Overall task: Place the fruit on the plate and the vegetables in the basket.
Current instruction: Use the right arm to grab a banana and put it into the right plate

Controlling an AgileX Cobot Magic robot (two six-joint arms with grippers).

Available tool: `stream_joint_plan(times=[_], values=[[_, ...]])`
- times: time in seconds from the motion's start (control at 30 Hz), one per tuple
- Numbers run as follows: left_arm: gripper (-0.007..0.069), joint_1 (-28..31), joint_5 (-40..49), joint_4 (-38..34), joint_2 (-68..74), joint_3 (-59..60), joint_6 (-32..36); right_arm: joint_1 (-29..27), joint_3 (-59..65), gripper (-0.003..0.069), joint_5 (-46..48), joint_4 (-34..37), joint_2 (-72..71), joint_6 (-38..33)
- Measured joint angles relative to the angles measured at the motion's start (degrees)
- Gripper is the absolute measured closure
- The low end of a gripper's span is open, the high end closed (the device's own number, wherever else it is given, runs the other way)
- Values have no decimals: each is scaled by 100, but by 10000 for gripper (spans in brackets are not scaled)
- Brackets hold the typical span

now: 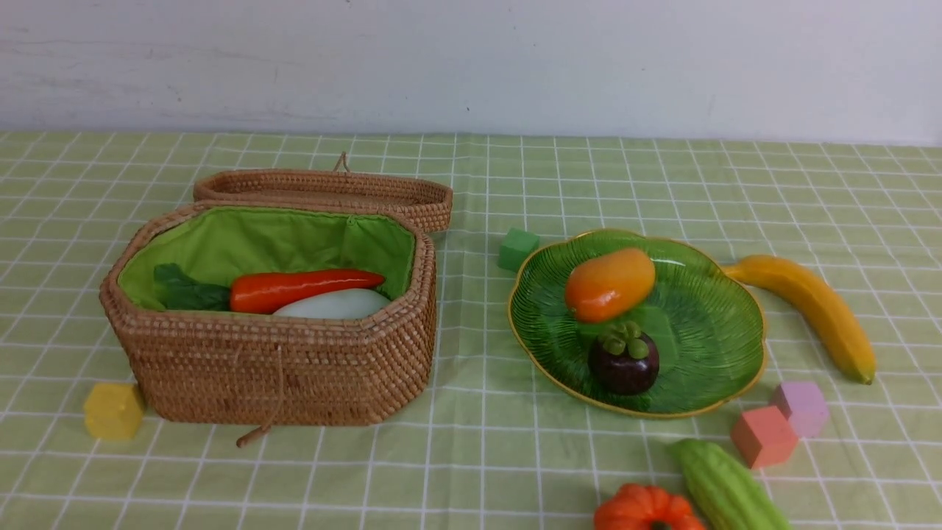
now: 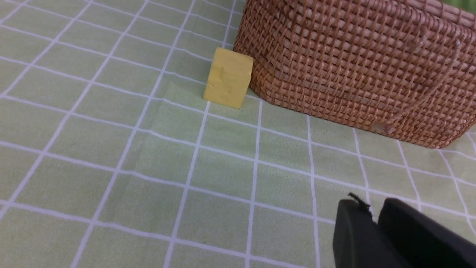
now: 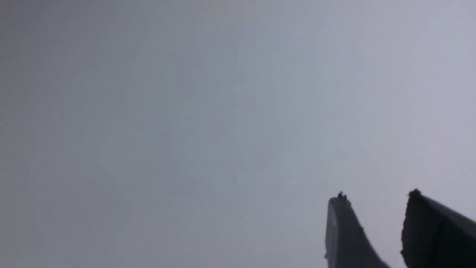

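Note:
The wicker basket (image 1: 280, 368) stands open at left, holding the carrot (image 1: 302, 288) and the white radish (image 1: 335, 305). The green plate (image 1: 706, 324) at right holds the mango (image 1: 609, 284) and the mangosteen (image 1: 624, 361). The banana (image 1: 809, 309) lies on the cloth right of the plate. The pumpkin (image 1: 646, 509) and the gourd (image 1: 725, 487) lie at the front edge. My left gripper (image 2: 373, 212) is part open and empty, low over the cloth near the basket's wall (image 2: 353, 63). My right gripper (image 3: 375, 199) is open and empty, facing a blank grey surface. Neither arm shows in the front view.
The basket's lid (image 1: 324, 190) lies open behind it. Foam cubes sit about: yellow (image 1: 114, 411) by the basket's front left corner, also in the left wrist view (image 2: 227, 77), green (image 1: 517, 248) behind the plate, red (image 1: 764, 436) and pink (image 1: 802, 407) in front of it.

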Motion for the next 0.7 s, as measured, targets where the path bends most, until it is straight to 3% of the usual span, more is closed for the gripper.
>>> stream_joint_plan(times=[0.27, 0.53, 0.7], values=[[532, 0, 0, 0, 0, 0, 0, 0, -62, 419, 1526, -1148, 1797, 7], [522, 0, 0, 0, 0, 0, 0, 0, -76, 419, 1573, -1305, 3158, 48], [518, 0, 0, 0, 0, 0, 0, 0, -593, 415, 2252, -1288, 4333, 384]])
